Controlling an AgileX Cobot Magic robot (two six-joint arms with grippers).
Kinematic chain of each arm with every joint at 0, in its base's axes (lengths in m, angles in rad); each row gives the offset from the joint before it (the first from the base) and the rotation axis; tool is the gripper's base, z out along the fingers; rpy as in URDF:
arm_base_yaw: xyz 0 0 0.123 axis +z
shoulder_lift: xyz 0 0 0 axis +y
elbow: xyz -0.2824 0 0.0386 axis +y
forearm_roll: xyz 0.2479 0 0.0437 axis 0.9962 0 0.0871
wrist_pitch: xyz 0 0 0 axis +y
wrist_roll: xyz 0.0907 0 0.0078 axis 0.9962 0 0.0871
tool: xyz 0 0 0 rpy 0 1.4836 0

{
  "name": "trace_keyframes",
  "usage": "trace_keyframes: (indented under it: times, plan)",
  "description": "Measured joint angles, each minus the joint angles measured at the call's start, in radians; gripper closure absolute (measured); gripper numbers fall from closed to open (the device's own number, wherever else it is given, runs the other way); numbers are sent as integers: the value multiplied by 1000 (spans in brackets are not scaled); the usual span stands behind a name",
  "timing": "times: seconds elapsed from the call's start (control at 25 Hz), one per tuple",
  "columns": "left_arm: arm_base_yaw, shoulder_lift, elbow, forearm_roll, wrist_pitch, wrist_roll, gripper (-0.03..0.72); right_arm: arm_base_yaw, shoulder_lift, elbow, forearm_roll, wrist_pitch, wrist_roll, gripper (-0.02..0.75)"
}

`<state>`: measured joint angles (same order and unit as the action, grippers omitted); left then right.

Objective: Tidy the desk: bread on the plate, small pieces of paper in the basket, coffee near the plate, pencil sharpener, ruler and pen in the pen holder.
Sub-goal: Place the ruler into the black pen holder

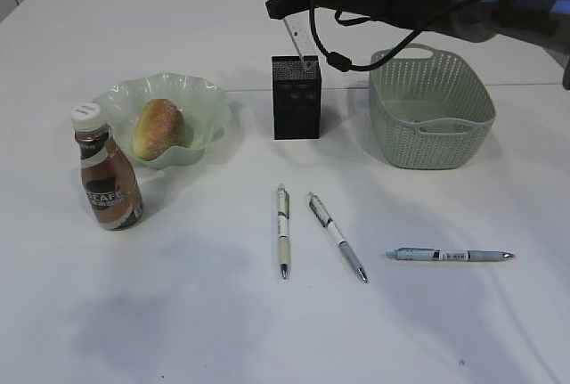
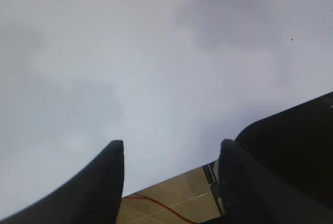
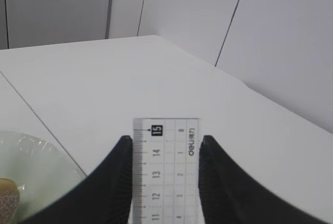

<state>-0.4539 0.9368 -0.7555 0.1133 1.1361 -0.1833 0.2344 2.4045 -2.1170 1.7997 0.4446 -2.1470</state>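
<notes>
My right gripper is shut on the clear ruler and holds it slanted over the black mesh pen holder; the ruler's lower end reaches the holder's open top. The bread lies on the green plate. Just in front of the plate, to its left, stands the coffee. Three pens lie on the desk. My left gripper is open and empty over the desk's edge. Pencil sharpener and paper pieces are out of view.
The pale green basket stands right of the pen holder, under my right arm. A black cable loops down from that arm beside the ruler. In the left wrist view tan floor with a red wire shows past the desk's edge.
</notes>
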Motion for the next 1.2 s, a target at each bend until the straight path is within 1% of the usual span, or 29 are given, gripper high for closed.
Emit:
trace_keyframes:
  times: [0.28, 1.0, 1.2]
  plan:
    - [0, 0, 0, 0, -2, 0, 285, 0, 7, -29, 0, 42, 23, 439]
    - [0, 0, 0, 9, -28, 0, 286, 21, 14, -29, 0, 47, 33, 439]
    - [0, 0, 0, 16, -28, 0, 286, 23, 58, -31, 0, 50, 34, 439]
